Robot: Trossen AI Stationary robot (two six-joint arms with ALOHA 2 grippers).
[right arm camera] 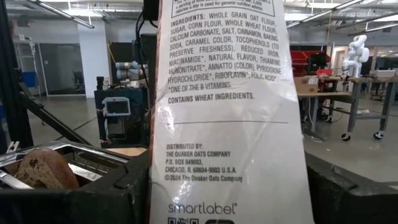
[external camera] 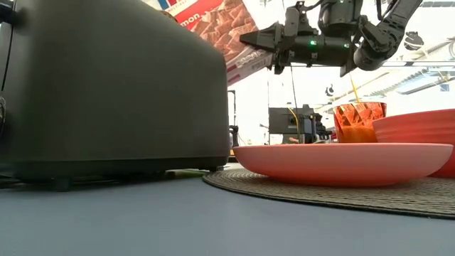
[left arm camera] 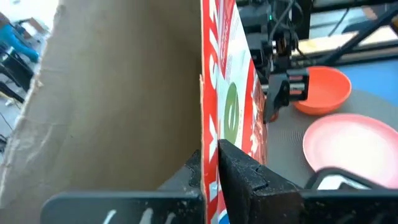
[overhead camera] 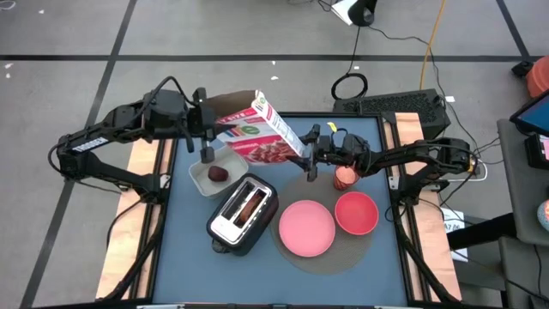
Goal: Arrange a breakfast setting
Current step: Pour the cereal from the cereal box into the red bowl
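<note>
A red-and-white cereal box [overhead camera: 257, 129] hangs tilted in the air between both arms, its open top toward the left. My left gripper [overhead camera: 206, 129] is shut on the open end and my right gripper [overhead camera: 307, 154] on the other end. Below stand the pink plate [overhead camera: 307, 228] and the red bowl [overhead camera: 356, 213] on a round mat. The cup [overhead camera: 345, 177] holds no spoon. The browned bread [overhead camera: 250, 206] sticks up from the toaster [overhead camera: 243, 215]. The dark red fruit [overhead camera: 218, 173] lies in a white container [overhead camera: 202, 182]. My left gripper [left arm camera: 211, 149] pinches one wall of the box at its open top edge [left arm camera: 203, 124], one finger inside against the brown cardboard and one outside on the printed face. The box is clear of the table. My right gripper [right arm camera: 227, 180] has the box's closed end between its two fingers, one on each broad face, beside the ingredients panel [right arm camera: 161, 180] that faces the wrist. The fingers come roughly level from the table's right side. That end hangs lower, clear of everything below.
The toaster stands near the middle of the blue table [overhead camera: 189, 275], beside the white container. Cables and a keyboard [overhead camera: 403, 103] lie beyond the far edge. Bare table lies along the near edge.
</note>
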